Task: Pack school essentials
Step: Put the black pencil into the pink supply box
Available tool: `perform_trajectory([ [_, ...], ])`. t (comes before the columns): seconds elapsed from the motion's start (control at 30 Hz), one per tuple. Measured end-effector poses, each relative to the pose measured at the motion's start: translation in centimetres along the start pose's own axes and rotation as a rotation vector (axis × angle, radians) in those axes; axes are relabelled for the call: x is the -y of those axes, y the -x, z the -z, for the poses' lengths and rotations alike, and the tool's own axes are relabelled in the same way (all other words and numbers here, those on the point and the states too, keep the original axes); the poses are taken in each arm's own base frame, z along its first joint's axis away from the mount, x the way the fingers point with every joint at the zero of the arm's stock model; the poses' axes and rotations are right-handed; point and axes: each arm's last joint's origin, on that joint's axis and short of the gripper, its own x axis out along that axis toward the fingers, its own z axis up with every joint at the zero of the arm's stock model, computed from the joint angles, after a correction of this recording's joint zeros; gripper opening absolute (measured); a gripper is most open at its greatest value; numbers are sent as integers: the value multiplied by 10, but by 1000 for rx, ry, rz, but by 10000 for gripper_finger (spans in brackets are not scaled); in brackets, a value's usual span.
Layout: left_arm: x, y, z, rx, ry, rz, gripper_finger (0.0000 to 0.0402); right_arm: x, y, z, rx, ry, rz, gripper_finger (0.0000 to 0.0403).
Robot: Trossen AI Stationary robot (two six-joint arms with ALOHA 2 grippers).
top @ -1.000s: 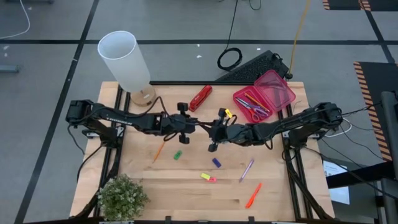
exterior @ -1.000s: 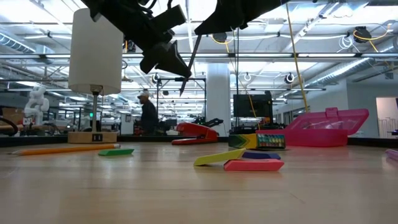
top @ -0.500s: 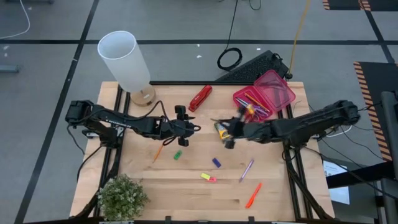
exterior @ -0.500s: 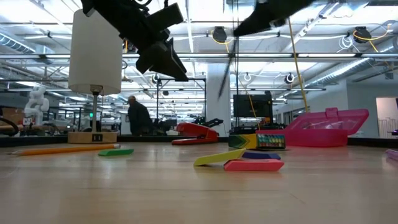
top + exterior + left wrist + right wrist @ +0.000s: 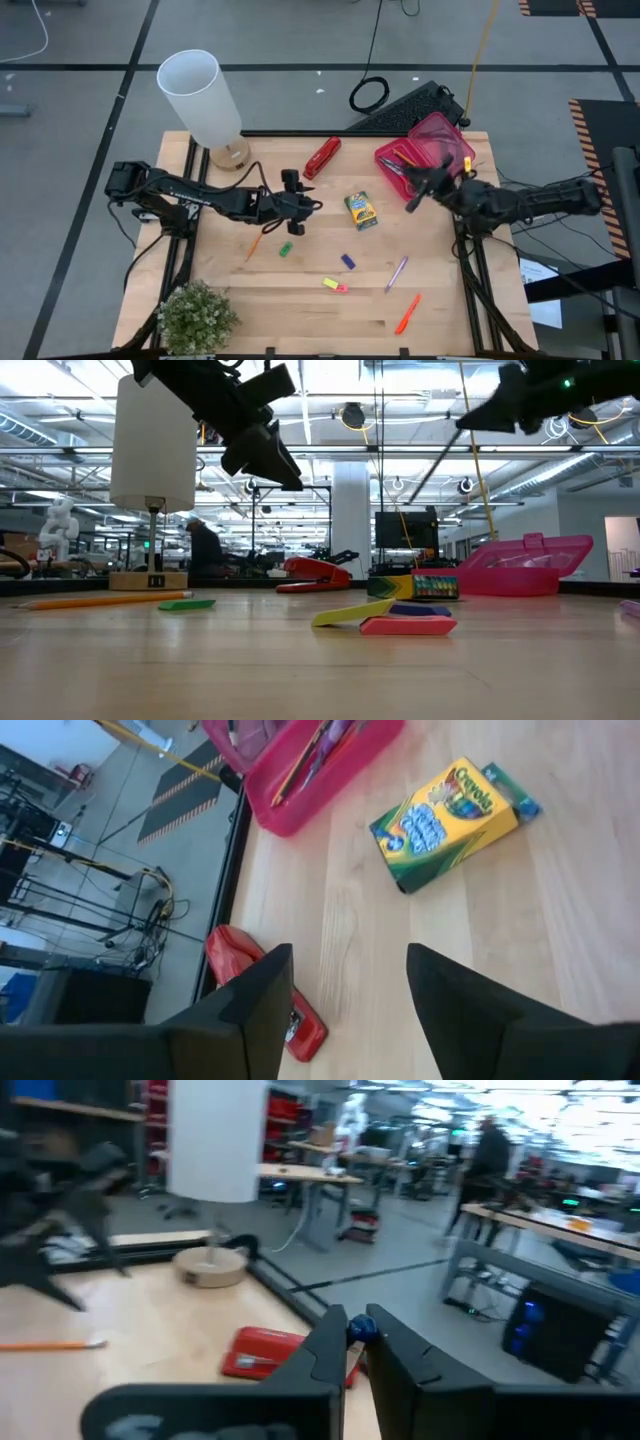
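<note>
Right pincer [image 5: 428,183] is clenched on a thin dark pencil [image 5: 440,460], up in the air just beside the pink box [image 5: 450,145] at the table's back right corner. The overhead view only gives a dark sliver there. The low view is what shows the pencil hanging slanted below my fingers, well clear of the wood. My right wrist cam adds a little blue bit pinched between the fingers, which no other view catches. Left pincer [image 5: 300,205] is released, fingers apart, hovering mid-table. Its wrist cam sees the crayon box [image 5: 455,820] lying flat, the red stapler [image 5: 265,985] and some long thin stuff inside the pink box that I can't make out. On the wood are an orange pencil [image 5: 254,243] beside a green eraser [image 5: 286,249], a purple eraser [image 5: 348,261], yellow and pink erasers [image 5: 335,285] touching, and a purple pen [image 5: 397,272]. The orange marker [image 5: 407,313] sits near the front edge. The lamp [image 5: 205,100] takes the back left corner and the plant [image 5: 195,318] the front left. Bare wood lies between the crayon box and my left pincer.
</note>
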Motion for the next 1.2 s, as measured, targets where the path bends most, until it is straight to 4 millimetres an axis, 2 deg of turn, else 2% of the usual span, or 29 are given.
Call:
perform_trajectory([
  [0.33, -4, -1, -6, 77, 63, 33, 200, 30, -3, 52, -20, -73, 214, 17],
  [0.53, -4, -1, -6, 77, 63, 35, 200, 42, -8, 72, -45, -107, 299, 17],
  [0.83, -4, -1, -6, 77, 65, 35, 200, 54, -16, 94, -129, -163, 300, 17],
  [1.2, -4, -1, -8, 104, 74, 53, 200, 68, -22, 96, -111, -187, 328, 18],
])
